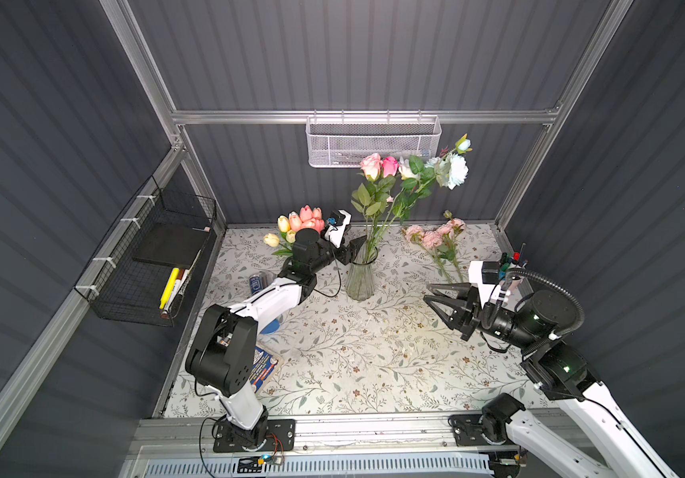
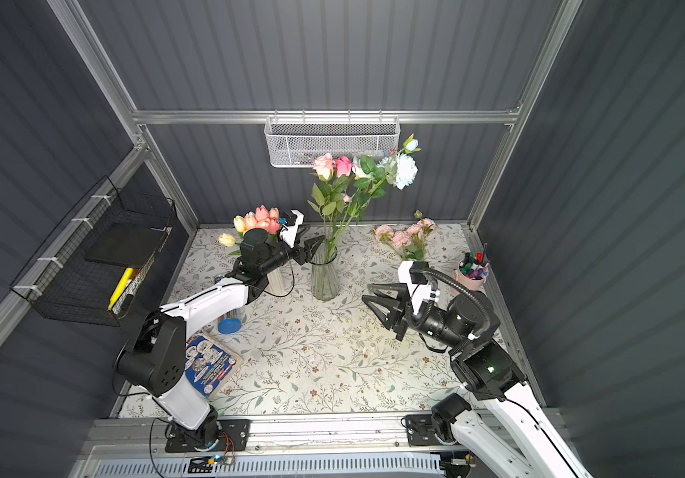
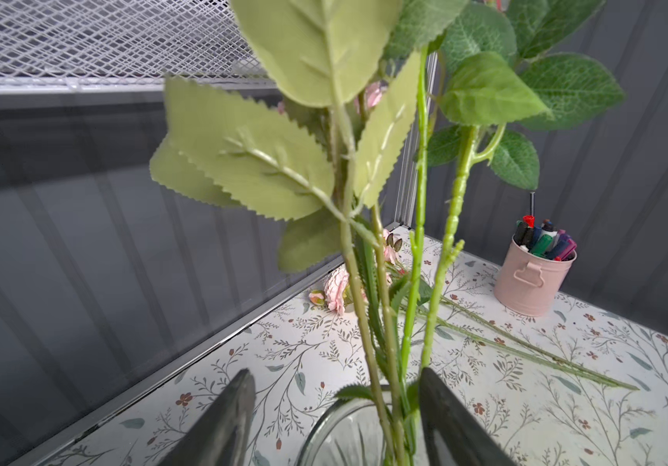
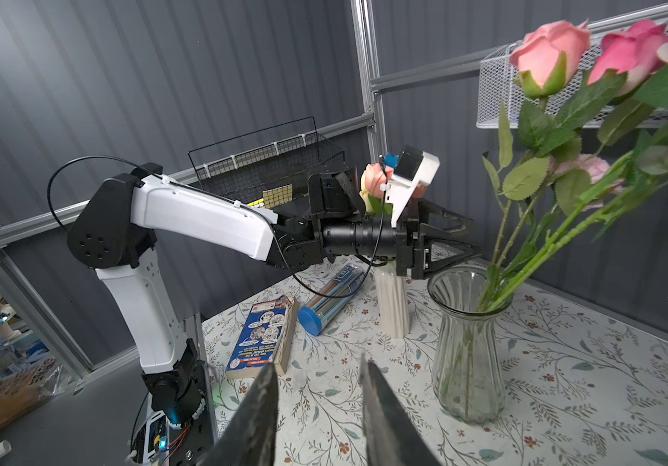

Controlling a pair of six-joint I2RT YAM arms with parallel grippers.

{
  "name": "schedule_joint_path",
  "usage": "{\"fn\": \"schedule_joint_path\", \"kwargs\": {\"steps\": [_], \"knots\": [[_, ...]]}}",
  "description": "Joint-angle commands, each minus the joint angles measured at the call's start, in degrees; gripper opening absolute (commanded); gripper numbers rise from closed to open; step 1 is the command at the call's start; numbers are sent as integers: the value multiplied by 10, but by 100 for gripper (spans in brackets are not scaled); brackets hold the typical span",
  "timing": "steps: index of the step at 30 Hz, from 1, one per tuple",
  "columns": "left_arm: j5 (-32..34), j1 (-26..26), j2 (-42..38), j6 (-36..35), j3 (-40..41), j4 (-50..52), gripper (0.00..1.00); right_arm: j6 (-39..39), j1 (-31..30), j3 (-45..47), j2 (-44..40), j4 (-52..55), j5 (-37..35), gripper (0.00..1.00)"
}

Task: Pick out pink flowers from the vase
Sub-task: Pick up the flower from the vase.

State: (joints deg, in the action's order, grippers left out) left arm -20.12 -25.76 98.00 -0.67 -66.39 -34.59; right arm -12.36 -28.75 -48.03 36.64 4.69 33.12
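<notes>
Your left gripper (image 3: 336, 387) sits just above the rim of the vase (image 1: 360, 281) with its jaws spread; the stems (image 3: 364, 322) stand between them, close by one finger and clear of the other, so nothing is pinched. Your right gripper (image 1: 427, 293) hangs above the table (image 1: 353, 351), well apart from the vase; its jaws are parted a little and hold nothing.

Of your pink flowers, a pale rose (image 1: 371, 165) and a hot-pink rose (image 1: 390, 165) are still in the vase, heads high near the mesh basket (image 1: 373, 142) on the back wall; a small pink bloom (image 4: 590, 165) shows lower among the leaves; beside them you have a white rose (image 1: 407, 167) and pale blue roses (image 1: 456, 169). The peonies (image 1: 431, 238) lie flat on the table near the back wall, between the vase and the pen cup (image 3: 534, 278); their stems point toward the right gripper. The coral tulips (image 1: 307, 217) stand with yellow tulips (image 1: 283, 223) in a white vase (image 4: 392, 298) behind the left arm; it is near the vase but apart from it.
</notes>
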Motion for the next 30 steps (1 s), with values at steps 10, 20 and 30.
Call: {"fn": "schedule_joint_path", "kwargs": {"steps": [10,20,30], "knots": [[-33,4,35,61,-69,-28,62,21,-4,31,-10,9,-29,36],[-46,6,60,75,-85,-16,52,14,-5,38,-13,19,-31,36],[-76,9,77,89,-101,-8,34,13,-5,43,-8,17,-30,36]]}}
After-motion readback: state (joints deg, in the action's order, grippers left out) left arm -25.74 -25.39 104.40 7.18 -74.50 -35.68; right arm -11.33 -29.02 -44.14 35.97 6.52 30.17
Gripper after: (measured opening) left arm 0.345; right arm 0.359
